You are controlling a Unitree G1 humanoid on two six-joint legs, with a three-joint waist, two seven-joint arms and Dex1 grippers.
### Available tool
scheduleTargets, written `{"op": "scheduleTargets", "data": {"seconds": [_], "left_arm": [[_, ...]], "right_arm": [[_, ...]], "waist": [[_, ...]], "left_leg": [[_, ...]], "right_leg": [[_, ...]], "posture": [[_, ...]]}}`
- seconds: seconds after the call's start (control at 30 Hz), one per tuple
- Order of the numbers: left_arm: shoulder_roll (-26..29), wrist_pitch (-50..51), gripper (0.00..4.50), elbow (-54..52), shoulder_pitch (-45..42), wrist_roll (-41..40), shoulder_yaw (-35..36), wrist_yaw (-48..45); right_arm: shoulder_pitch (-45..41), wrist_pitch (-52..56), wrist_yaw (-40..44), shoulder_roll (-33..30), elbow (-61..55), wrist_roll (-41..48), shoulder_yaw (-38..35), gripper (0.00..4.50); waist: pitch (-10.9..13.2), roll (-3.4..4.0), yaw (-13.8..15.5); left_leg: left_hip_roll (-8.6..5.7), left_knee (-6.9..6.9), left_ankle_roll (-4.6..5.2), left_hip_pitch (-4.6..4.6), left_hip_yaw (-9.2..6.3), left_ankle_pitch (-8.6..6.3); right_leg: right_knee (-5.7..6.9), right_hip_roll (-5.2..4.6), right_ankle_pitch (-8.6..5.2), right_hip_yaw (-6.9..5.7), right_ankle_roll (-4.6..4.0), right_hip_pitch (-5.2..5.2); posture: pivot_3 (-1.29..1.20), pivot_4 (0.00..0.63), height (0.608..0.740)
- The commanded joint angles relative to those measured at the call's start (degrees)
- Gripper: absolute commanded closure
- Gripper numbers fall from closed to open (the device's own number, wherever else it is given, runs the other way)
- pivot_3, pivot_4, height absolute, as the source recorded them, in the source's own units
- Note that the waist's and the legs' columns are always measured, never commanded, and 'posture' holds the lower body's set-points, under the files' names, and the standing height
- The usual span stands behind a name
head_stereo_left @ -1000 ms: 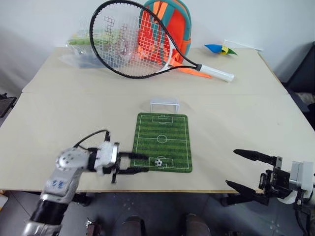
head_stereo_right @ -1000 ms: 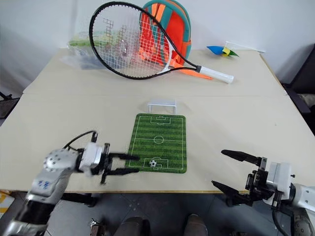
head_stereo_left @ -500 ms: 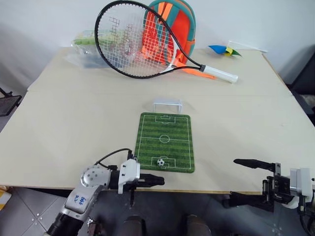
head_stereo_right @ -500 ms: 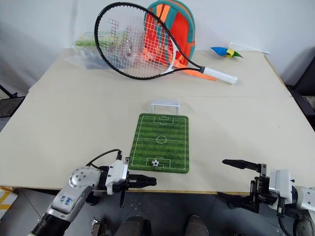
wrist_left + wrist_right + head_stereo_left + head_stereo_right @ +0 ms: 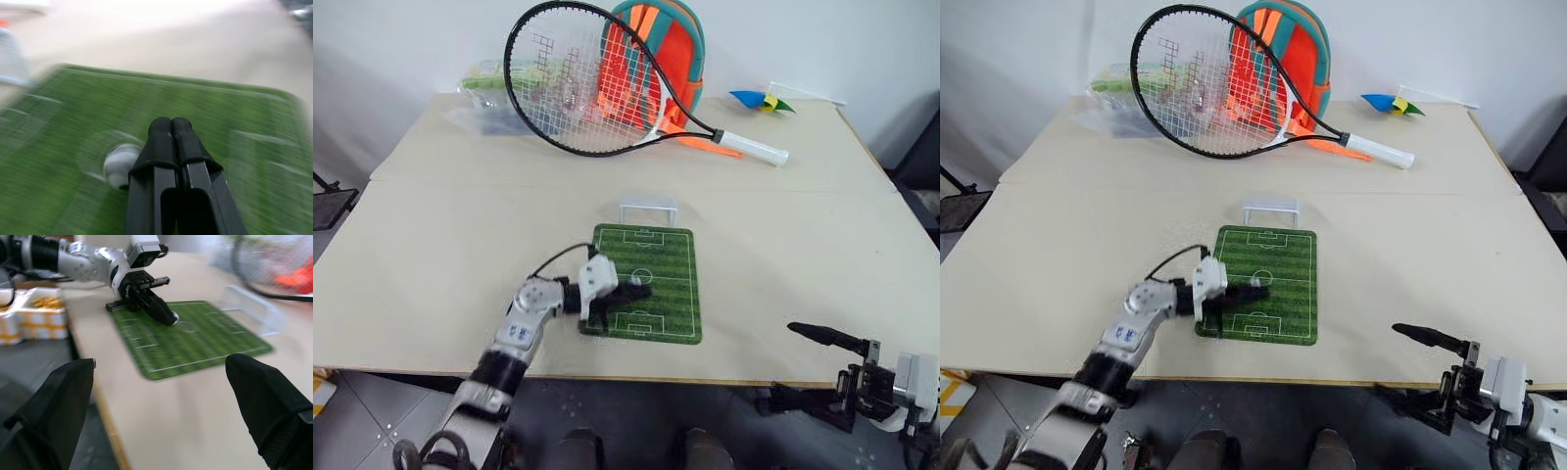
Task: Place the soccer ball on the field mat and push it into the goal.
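The left tool (image 5: 170, 128) is clenched, its fingers pressed together over the field mat (image 5: 666, 304) and forming a single blunt pusher. The soccer ball (image 5: 120, 164) lies just beside its tip, near the mat's centre circle. The goal (image 5: 648, 208) stands off the mat's far end, toward the surface's far edge. The right tool (image 5: 159, 396) hangs released, off the surface's near edge.
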Motion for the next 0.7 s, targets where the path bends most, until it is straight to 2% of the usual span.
{"op": "scheduleTargets", "data": {"seconds": [0.03, 0.1, 0.2, 0.33, 0.47, 0.57, 0.63, 0.7], "left_arm": [[-1.49, -3.68, 4.48, 1.17, -4.54, -4.83, 4.9, -0.79], [-0.04, -3.52, 4.48, -1.53, -3.94, -7.72, 6.64, -4.42], [5.12, -1.73, 4.48, -9.7, 0.73, -10.96, 9.41, -7.96], [15.68, 7.42, 4.48, -22.48, 13.28, -15.1, 16.75, -6.88], [22.52, 13.58, 4.48, -27.73, 26.4, -15.43, 24.48, -2.68], [23.74, 16.37, 4.48, -30.43, 35.07, -16.12, 29.74, 0.39], [21.83, 15.36, 4.48, -32.28, 39.93, -16.09, 34.21, 4.68], [19.8, 15.58, 4.48, -35.23, 41.83, -16.15, 35.35, 8.0]], "right_arm": [[-1.21, 0.19, -7.63, 2.82, -2.59, 0.61, -1.55, 0.0], [-2.24, 1.04, -11.0, 4.19, -3.44, 0.84, -1.21, 0.0], [-4.53, 2.14, -15.82, 5.7, -4.02, 0.83, -0.77, 0.0], [-7.97, 2.82, -18.54, 5.75, -2.62, 0.2, -0.2, 0.0], [-10.13, 2.11, -17.78, 5.23, -0.07, -0.66, 0.45, 0.0], [-12.26, 1.7, -16.73, 4.95, 2.53, -1.2, 1.0, 0.0], [-14.24, 1.45, -15.82, 4.71, 4.77, -1.81, 1.73, 0.0], [-15.54, 0.93, -14.56, 4.41, 6.89, -2.3, 2.25, 0.0]], "waist": [[0.0, 0.0, -0.17], [-0.01, 0.02, -0.92], [-0.02, 0.05, -1.93], [-0.01, 0.09, -2.88], [0.01, 0.09, -2.23], [0.02, 0.11, -1.51], [0.03, 0.12, -1.44], [0.03, 0.12, -1.4]], "left_leg": [[0.0, -0.01, 0.0, -0.03, 0.01, 0.0], [0.01, -0.09, 0.0, -0.03, 0.05, 0.0], [0.02, -0.22, 0.0, 0.01, 0.08, 0.0], [0.04, -0.25, 0.0, 0.08, 0.13, 0.0], [0.04, -0.18, 0.05, 0.08, 0.12, -0.03], [0.04, -0.11, 0.09, 0.08, 0.11, -0.07], [0.07, -0.12, 0.1, 0.1, 0.15, -0.14], [0.09, -0.13, 0.09, 0.1, 0.19, -0.16]], "right_leg": [[-0.01, 0.0, 0.0, 0.0, 0.0, -0.04], [-0.02, 0.0, 0.0, 0.01, 0.0, -0.08], [-0.02, 0.01, 0.0, 0.03, 0.0, -0.14], [-0.01, 0.02, 0.0, 0.13, 0.0, -0.14], [0.03, 0.0, 0.0, 0.18, 0.0, -0.12], [0.04, -0.02, 0.0, 0.2, 0.01, -0.1], [0.05, -0.01, 0.0, 0.24, 0.01, -0.12], [0.02, 0.01, 0.0, 0.27, 0.01, -0.14]], "posture": [[0.0, 0.15, 0.74], [0.0, 0.15, 0.74], [0.0, 0.15, 0.74], [0.0, 0.15, 0.74], [0.0, 0.15, 0.74], [0.0, 0.15, 0.74], [0.0, 0.15, 0.74], [0.0, 0.15, 0.74]]}}
